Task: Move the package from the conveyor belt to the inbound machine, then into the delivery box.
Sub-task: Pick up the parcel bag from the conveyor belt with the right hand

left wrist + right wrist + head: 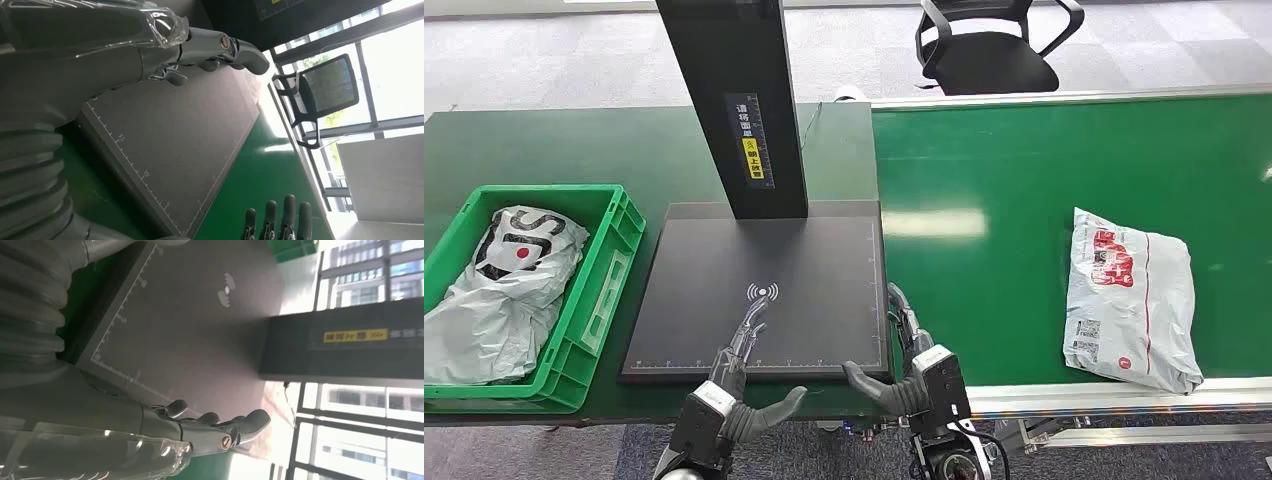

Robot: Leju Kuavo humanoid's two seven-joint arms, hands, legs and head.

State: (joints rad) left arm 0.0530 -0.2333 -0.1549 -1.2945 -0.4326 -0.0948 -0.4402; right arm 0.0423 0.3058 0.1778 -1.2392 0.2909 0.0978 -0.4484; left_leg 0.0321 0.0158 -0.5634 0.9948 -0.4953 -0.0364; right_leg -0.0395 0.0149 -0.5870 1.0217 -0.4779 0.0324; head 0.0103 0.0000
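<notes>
The package (1131, 298), a grey mailer with red print, lies flat on the green conveyor belt (984, 290), near its front edge and well apart from both hands. To its left sits the inbound machine (764, 290), a dark scanning plate with a black upright column. The right hand (911, 368) hovers at the plate's front right corner, fingers extended and slightly apart, holding nothing. The left hand (739, 385) hovers over the plate's front edge, fingers stretched forward, thumb out, empty. Further left, the green delivery box (589, 290) holds another grey bag (499, 290).
</notes>
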